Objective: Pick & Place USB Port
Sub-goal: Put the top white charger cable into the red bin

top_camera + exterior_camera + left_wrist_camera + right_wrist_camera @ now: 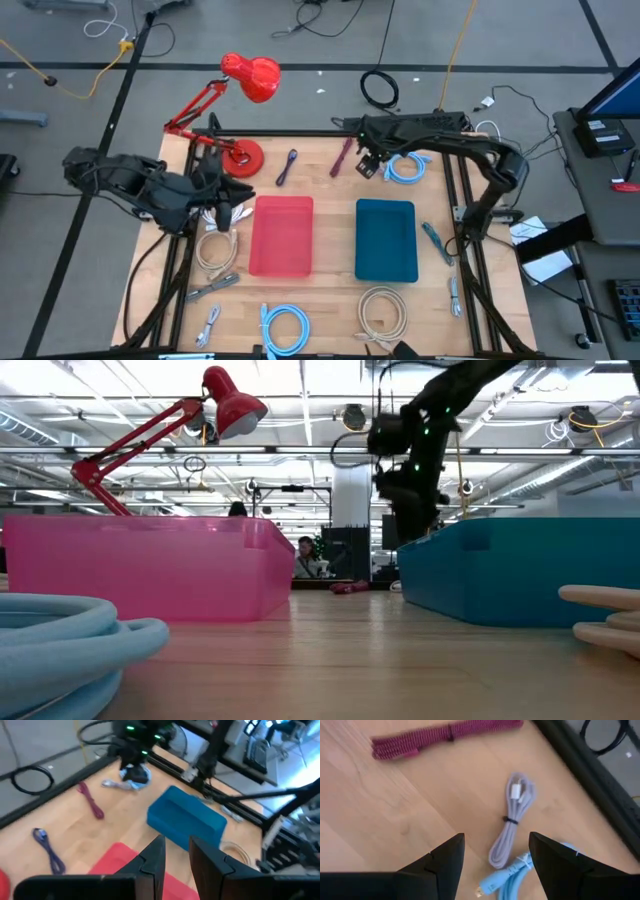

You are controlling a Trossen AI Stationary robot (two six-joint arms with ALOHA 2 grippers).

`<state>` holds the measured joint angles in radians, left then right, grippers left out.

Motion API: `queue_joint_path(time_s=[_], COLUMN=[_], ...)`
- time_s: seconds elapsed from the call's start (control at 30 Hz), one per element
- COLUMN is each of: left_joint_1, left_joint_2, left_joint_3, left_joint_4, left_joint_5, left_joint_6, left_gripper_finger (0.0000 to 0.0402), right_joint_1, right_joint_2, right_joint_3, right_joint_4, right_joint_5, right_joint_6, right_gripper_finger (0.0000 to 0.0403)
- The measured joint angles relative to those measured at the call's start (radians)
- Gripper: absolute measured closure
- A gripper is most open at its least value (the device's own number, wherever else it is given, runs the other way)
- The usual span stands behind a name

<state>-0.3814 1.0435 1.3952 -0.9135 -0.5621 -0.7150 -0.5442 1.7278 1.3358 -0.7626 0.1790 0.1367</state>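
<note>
Progress: early, we see both bins empty | right gripper (492,851) fingers spread above grey cable (512,817), upper centre | left gripper (176,855) fingers narrowly parted, holding nothing

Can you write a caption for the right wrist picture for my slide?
Open right gripper hovers above a bundled grey cable, beside a maroon cable and a light blue cable.

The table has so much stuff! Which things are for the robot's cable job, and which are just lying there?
For the job, probably:
- right gripper, open over the grey USB cable
- left gripper, beside the red bin
- blue bin
- maroon cable

Just lying about:
- red desk lamp
- black cable loop on the floor
</note>
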Motion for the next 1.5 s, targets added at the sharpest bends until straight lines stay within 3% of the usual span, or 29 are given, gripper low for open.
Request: queue_joint_path(time_s=[0.37,0.63,0.93,1.23,1.37,1.5], left_joint_1=[-0.047,-0.095,-0.126,-0.152,-0.160,-0.160], left_joint_2=[0.055,0.063,0.063,0.063,0.063,0.063], left_joint_3=[0.000,0.000,0.000,0.000,0.000,0.000], left_joint_4=[-0.001,0.002,0.003,0.030,0.063,0.062], left_joint_5=[0.021,0.007,-0.032,-0.034,-0.060,-0.068], left_joint_6=[-0.030,-0.074,-0.103,-0.117,-0.099,-0.088], left_gripper_finger=[0.0314,0.0314,0.0314,0.0314,0.0314,0.0314], right_joint_1=[0.009,0.002,-0.032,-0.068,-0.070,-0.055], right_joint_2=[0.130,0.170,0.168,0.160,0.162,0.155], right_joint_3=[0.000,-0.001,-0.017,-0.179,-0.233,-0.240], right_joint_4=[0.038,0.010,0.096,0.215,0.217,0.201], right_joint_5=[-0.022,0.135,0.077,-0.046,-0.072,-0.095], right_joint_6=[-0.001,0.026,0.077,0.184,0.217,0.213], right_gripper_finger=[0.0188,0.0188,0.0188,0.0190,0.0226,0.0313])
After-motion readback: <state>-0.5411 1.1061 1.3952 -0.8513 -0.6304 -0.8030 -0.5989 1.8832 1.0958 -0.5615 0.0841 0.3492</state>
